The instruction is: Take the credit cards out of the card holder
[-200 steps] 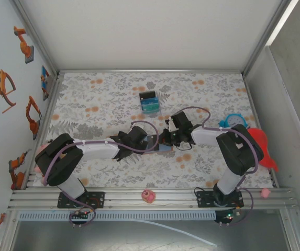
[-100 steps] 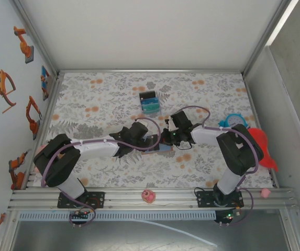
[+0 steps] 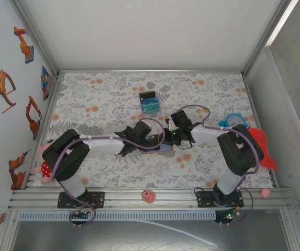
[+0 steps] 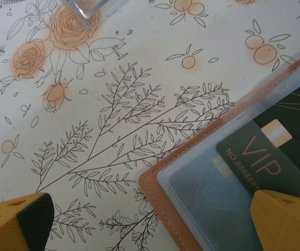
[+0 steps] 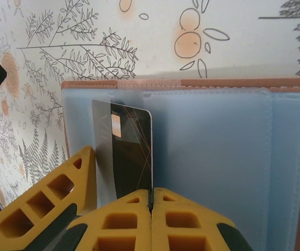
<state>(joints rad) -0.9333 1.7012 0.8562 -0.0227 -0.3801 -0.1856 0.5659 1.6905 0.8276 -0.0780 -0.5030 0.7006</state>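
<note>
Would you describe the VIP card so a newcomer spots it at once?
On the floral table, near its middle, lies a tan card holder. In its clear pocket sits the VIP card: black with copper lettering, unlike the bluish lining.

From above, the left gripper (image 3: 152, 141) and right gripper (image 3: 167, 138) hide most of the wallet (image 3: 163, 148). Up close, picture edges cut the wallet off. A yellow finger (image 4: 288, 222) covers the card's (image 4: 262, 157) last numbers, and fingers (image 5: 121, 225) hide its bottom

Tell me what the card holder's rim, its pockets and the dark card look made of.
Card holder rim: tan leather or imitation, matte, stitched. Pockets: clear, frosted soft plastic; card visible through it. Dark card: probably rigid plastic, metallic lettering, gold chip.
</note>
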